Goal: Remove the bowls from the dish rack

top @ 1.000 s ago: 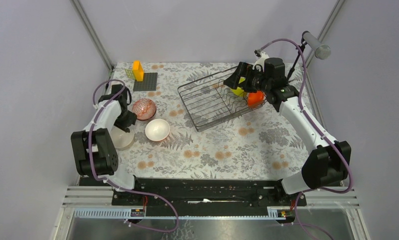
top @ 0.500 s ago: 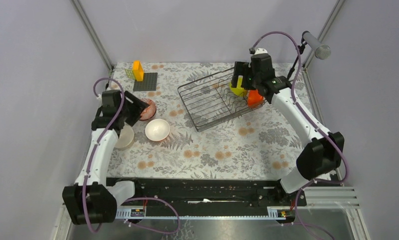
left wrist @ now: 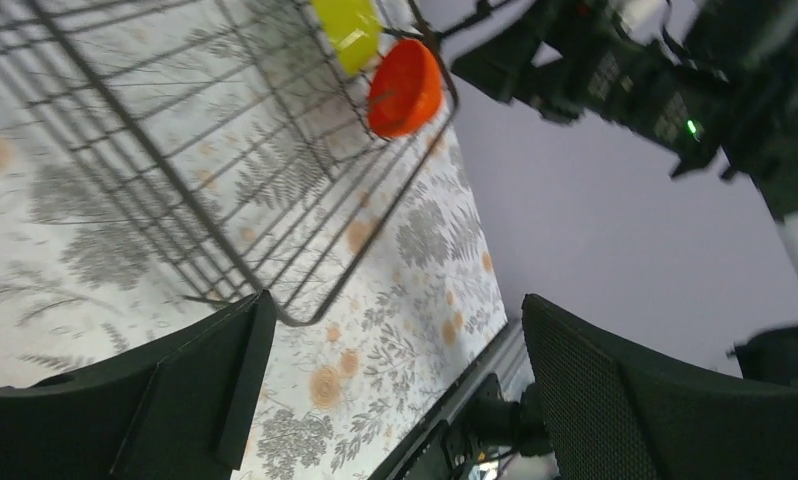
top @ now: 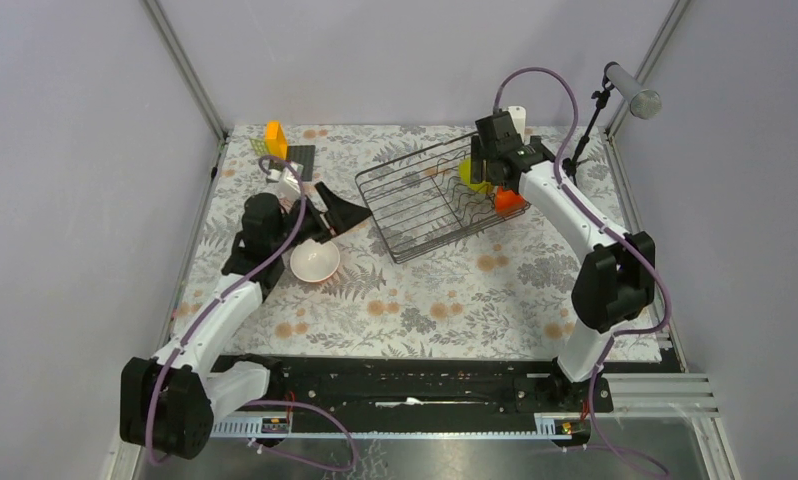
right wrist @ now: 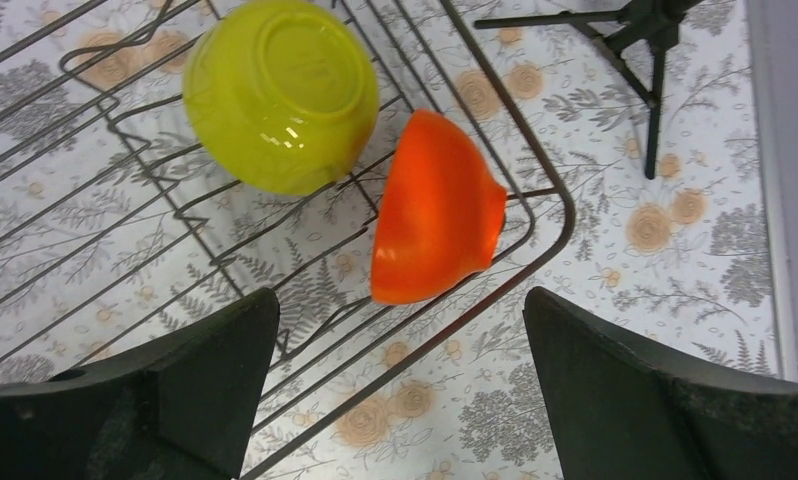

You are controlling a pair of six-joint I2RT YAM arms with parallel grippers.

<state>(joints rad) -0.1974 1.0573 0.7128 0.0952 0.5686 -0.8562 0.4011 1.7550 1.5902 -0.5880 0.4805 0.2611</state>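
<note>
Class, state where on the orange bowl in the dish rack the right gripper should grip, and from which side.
Pinch the upper rim from above. The orange bowl stands on edge in the dish rack corner, foot toward the wire wall, so probably only its top is free to the open right gripper.

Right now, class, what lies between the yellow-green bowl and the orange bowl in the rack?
Between yellow-green bowl and orange bowl: only dish rack wires over tablecloth, seen in the right wrist view.
</note>
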